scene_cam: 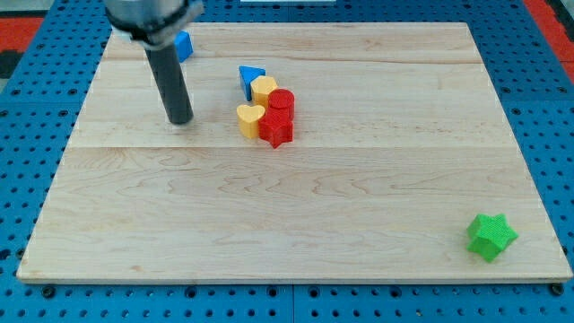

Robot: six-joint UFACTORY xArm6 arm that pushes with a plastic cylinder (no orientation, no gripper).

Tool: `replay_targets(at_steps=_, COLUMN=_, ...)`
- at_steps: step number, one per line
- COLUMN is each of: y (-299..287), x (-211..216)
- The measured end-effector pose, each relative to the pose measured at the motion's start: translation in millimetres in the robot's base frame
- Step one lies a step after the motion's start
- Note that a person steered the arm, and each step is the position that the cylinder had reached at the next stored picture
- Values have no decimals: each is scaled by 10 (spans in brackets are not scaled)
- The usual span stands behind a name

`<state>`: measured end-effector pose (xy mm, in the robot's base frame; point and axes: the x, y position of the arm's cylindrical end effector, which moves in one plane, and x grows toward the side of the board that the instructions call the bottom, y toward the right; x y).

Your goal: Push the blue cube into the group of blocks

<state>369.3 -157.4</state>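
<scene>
The blue cube [184, 44] sits near the view's top left, partly hidden behind the arm. The group of blocks lies at centre-top: a blue triangle [250, 78], a yellow hexagon-like block [263, 90], a red cylinder [282, 101], a yellow heart [250, 118] and a red star [276, 129], all touching. My tip [181, 120] rests on the board below the blue cube and to the left of the group, apart from both.
A green star [491, 237] lies alone near the view's bottom right corner. The wooden board [296, 224] sits on a blue perforated table.
</scene>
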Motion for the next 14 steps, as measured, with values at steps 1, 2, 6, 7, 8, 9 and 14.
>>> replay_targets(at_steps=1, y=-121, x=-573)
replay_targets(at_steps=2, y=-506, x=-847)
replay_targets(at_steps=6, y=-351, x=-1758)
replay_targets(at_steps=7, y=281, x=-1496)
replay_targets(at_steps=8, y=152, x=-1136)
replay_targets(at_steps=9, y=442, x=-820)
replay_targets(at_steps=14, y=177, x=-628)
